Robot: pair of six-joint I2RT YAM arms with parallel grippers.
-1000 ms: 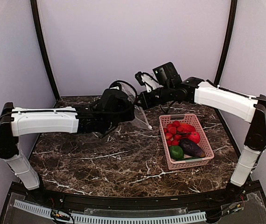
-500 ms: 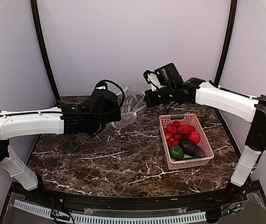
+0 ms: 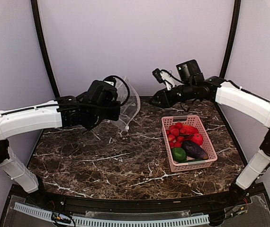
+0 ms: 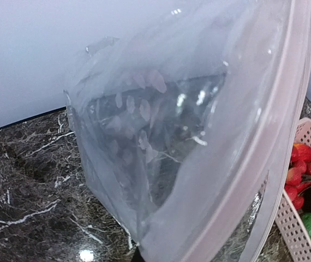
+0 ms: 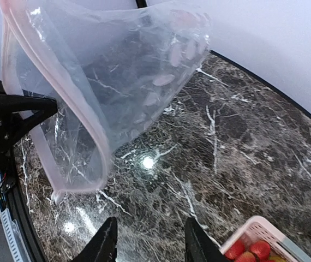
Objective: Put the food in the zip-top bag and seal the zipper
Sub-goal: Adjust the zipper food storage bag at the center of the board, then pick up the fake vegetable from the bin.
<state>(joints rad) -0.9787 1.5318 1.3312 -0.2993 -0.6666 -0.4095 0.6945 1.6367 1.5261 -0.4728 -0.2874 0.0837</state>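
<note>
Left gripper [image 3: 115, 109]: jaws closed down on the mouth edge of the zip-top bag [image 3: 129, 101], which it holds clear of the table [image 3: 102, 161]. The bag hangs off the fingertips and bulges away from them. In the left wrist view clear plastic with whitish dots fills the middle and upper right of the frame just ahead of the fingers. The zipper [image 4: 292, 125] runs as a pale pink band in a long curve down the right side of that view. The mouth is gaping, not pressed together.

Right gripper [image 5: 151, 229]: fingers parted, nothing between them, touching nothing. It hovers over bare marble. The bag sits ahead of it and to its left, apart from the fingertips, with its open mouth on the side nearer this gripper.

The food [image 3: 184, 137], with red pieces, a green one and the dark eggplant, lies in the pink basket [image 3: 211, 158]. From the right gripper that is below and back toward its own base. From the left gripper it is well off to the right, past the bag. None of it is in the bag.
</note>
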